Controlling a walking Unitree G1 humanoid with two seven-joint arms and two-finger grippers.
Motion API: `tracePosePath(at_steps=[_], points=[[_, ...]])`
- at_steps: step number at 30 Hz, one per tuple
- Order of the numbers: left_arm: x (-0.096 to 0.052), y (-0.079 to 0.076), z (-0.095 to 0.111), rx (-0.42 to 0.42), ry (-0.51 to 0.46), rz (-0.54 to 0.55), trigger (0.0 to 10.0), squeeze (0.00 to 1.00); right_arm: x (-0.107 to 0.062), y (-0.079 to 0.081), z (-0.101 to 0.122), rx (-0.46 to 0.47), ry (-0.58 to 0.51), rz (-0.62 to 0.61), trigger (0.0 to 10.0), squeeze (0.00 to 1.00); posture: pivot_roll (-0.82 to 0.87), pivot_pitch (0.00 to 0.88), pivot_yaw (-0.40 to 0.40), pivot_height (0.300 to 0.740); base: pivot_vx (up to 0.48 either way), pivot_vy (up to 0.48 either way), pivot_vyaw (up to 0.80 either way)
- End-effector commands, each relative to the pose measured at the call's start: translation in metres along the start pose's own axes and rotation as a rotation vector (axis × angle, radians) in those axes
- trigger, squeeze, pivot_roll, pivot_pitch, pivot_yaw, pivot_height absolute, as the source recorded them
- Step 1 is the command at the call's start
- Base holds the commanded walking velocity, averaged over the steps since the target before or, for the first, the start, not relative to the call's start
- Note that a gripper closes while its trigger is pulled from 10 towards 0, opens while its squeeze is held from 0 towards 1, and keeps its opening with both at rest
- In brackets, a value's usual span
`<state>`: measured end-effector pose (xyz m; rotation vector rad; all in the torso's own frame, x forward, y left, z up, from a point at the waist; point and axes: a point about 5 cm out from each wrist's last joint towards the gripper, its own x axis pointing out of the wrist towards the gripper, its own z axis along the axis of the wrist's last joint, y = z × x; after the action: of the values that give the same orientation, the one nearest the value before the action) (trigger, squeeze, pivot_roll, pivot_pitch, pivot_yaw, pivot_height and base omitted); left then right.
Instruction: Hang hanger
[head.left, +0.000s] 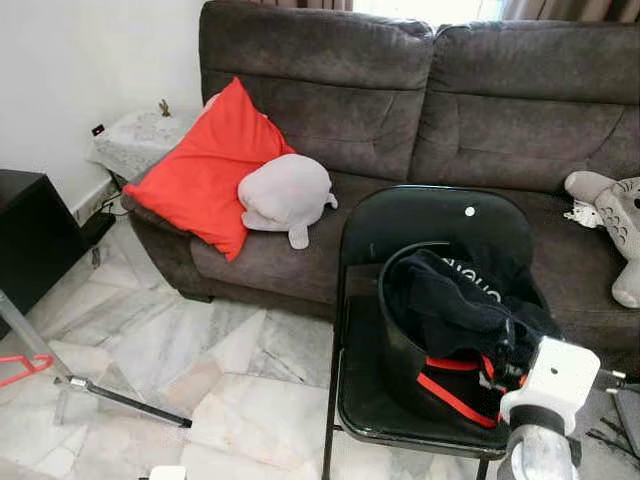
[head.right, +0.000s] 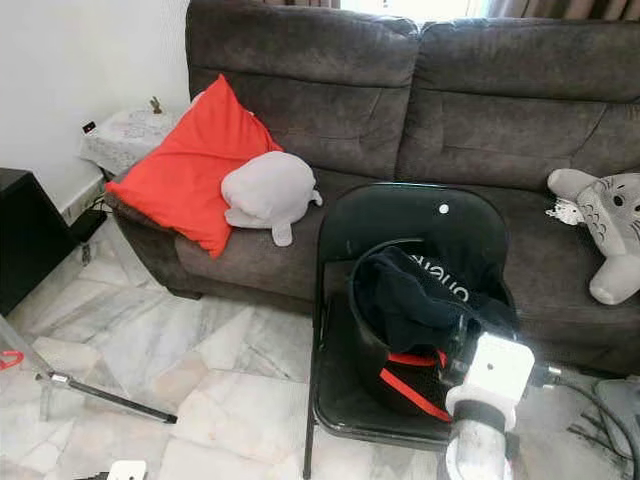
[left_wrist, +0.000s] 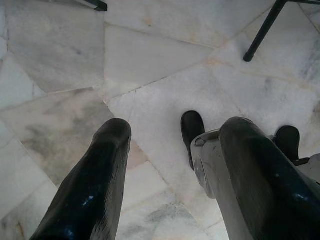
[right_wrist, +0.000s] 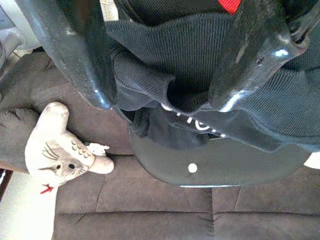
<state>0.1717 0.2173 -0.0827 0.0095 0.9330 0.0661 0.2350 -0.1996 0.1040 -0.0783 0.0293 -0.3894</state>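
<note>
Hanger (head.left: 22, 369): red, above the floor by the stand at 8 o'clock, nearer your left gripper (left_wrist: 172, 180), fingers wide, empty. Right gripper (right_wrist: 170, 75), fingers spread over black clothing (head.left: 460, 300) in the bucket (head.left: 400, 340); long axis unclear.

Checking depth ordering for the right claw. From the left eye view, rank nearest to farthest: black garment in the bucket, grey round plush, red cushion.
1. Black knitted garment in the black bucket on the folding chair: right at the right claw.
2. Grey round plush toy: on the sofa seat, to the left.
3. Red square cushion: further left, against the sofa arm.
</note>
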Motion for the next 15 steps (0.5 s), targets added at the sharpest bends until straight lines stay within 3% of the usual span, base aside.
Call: tracePosePath(at_steps=[1,2,6,7,10,11,15], points=[[-0.0013,0.0029,-0.0054,0.009,0.024,0.002,10.0,0.0,-0.0025,-0.0004,0.0015,-0.019,0.004,0.005,10.0,0.25,-0.1,0.056,0.056,0.74,0.0,0.0,0.0],[-0.0013,0.0029,-0.0055,0.008,0.025,0.003,10.0,0.0,-0.0022,-0.0009,-0.0012,-0.02,0.02,0.001,10.0,1.0,-0.1,0.055,0.055,0.74,0.0,0.0,0.0],[-0.0013,0.0029,-0.0055,0.008,0.025,0.003,10.0,0.0,-0.0016,-0.0008,-0.003,-0.021,0.031,0.004,10.0,1.0,-0.1,0.054,0.055,0.74,0.0,0.0,0.0],[-0.0014,0.003,-0.0058,0.009,0.025,0.003,10.0,0.0,0.0021,0.0013,-0.0053,-0.035,0.044,0.015,10.0,0.44,-0.09,0.054,0.052,0.74,0.0,0.0,0.0],[-0.0014,0.0031,-0.0059,0.009,0.025,0.004,10.0,0.0,0.0035,0.0018,-0.0056,-0.042,0.046,0.017,10.0,0.44,-0.09,0.054,0.052,0.74,0.0,0.0,0.0],[-0.0014,0.0031,-0.006,0.008,0.025,0.004,10.0,0.0,0.0042,0.0014,-0.0063,-0.046,0.051,0.009,10.0,0.0,-0.09,0.053,0.052,0.74,0.0,0.0,0.0],[-0.0015,0.0032,-0.0063,0.007,0.026,0.004,10.0,0.0,0.0043,0.0002,-0.008,-0.052,0.061,-0.003,10.0,0.0,-0.09,0.054,0.053,0.74,0.0,0.0,0.0]])
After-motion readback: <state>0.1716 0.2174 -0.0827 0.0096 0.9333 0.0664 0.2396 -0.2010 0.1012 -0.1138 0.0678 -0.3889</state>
